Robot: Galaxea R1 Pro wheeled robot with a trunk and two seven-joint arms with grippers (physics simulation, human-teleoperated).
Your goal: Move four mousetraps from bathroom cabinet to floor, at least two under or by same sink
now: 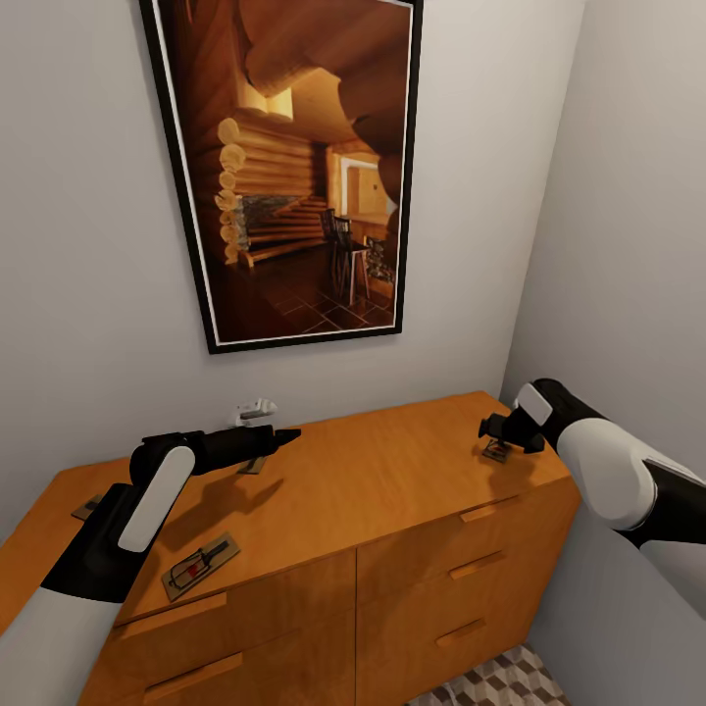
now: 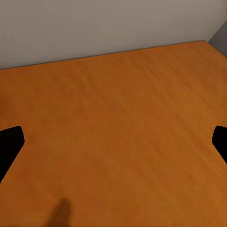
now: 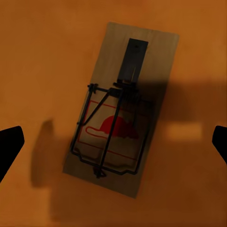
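The orange-brown cabinet (image 1: 392,480) stands against the wall, and mousetraps lie on its top. One mousetrap (image 1: 201,566) lies near the front left, and another (image 1: 86,508) sits at the far left edge. A third mousetrap (image 1: 253,465) is partly hidden under my left arm. My left gripper (image 1: 289,436) hovers open over bare cabinet top (image 2: 113,94). My right gripper (image 1: 487,428) hangs open just above a mousetrap (image 1: 496,451) near the right end. In the right wrist view that mousetrap (image 3: 123,109) lies between the spread fingertips (image 3: 9,146). A patch of bathroom floor (image 1: 500,681) shows below.
A large framed picture of a log cabin room (image 1: 294,167) hangs above the cabinet. A small white object (image 1: 253,410) sits at the back of the top by the wall. A grey side wall (image 1: 637,245) closes in on the right.
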